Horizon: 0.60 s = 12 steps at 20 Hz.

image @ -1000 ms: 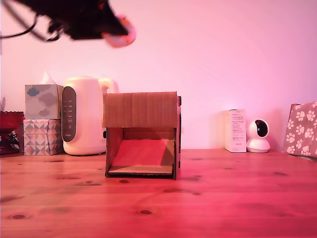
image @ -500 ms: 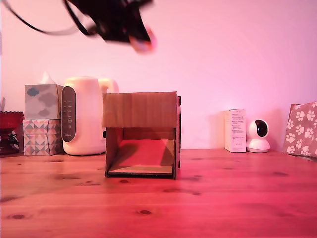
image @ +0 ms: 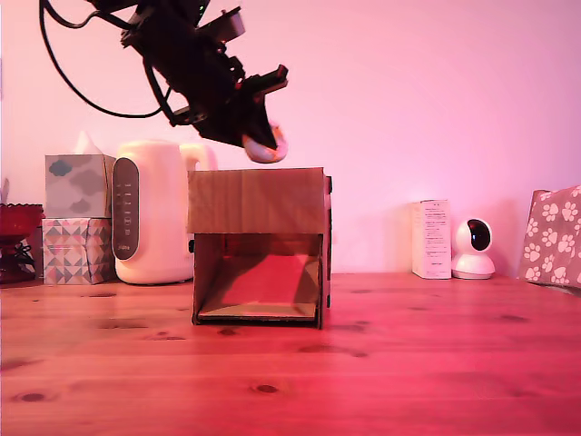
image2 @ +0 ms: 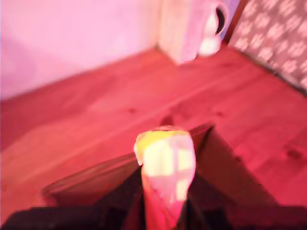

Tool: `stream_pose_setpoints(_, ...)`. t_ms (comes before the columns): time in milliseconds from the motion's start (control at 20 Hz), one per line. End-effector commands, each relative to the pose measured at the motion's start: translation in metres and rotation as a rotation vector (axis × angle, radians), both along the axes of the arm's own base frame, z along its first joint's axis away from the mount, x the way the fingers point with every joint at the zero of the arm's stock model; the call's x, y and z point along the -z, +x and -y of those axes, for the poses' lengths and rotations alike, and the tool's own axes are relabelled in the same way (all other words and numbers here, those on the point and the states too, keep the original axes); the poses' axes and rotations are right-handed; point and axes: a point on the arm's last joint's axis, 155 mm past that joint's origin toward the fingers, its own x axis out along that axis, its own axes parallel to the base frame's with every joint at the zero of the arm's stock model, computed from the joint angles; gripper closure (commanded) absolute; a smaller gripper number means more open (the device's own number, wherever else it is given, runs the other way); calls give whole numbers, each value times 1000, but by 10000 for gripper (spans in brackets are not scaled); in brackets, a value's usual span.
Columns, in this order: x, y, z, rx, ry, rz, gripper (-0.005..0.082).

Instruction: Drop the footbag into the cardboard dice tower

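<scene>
Hanging tilted just above the cardboard dice tower (image: 258, 202), the pincer (image: 260, 136) is clamped on the footbag (image: 267, 149), keeping it over the tower's top edge, apparently so that a release sends it straight down inside

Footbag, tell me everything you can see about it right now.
The footbag is a small soft ball. The wrist view shows yellow and white panels with an orange tint. It is pinched in the gripper, which is shut on it, so only its rounded lower end shows in the exterior view. It hangs in the air just above the top of the cardboard dice tower, apparently not touching it.
</scene>
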Motion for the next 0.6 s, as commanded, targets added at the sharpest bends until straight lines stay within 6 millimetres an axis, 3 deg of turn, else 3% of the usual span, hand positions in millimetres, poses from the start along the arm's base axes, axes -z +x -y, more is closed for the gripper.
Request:
stream_pose_setpoints(0,4,3,4,13,2,4,646)
stream_pose_setpoints(100,5,1,7,34,1,-1,429)
stream_pose_setpoints(200,5,1,7,34,0,1,87)
stream_pose_setpoints(250,3,1,7,36,3,4,10)
stream_pose_setpoints(450,-11,-8,3,49,27,4,9)
stream_pose_setpoints(500,-14,-13,0,50,34,-3,27)
stream_pose_setpoints(550,-18,-19,-3,51,39,-12,101)
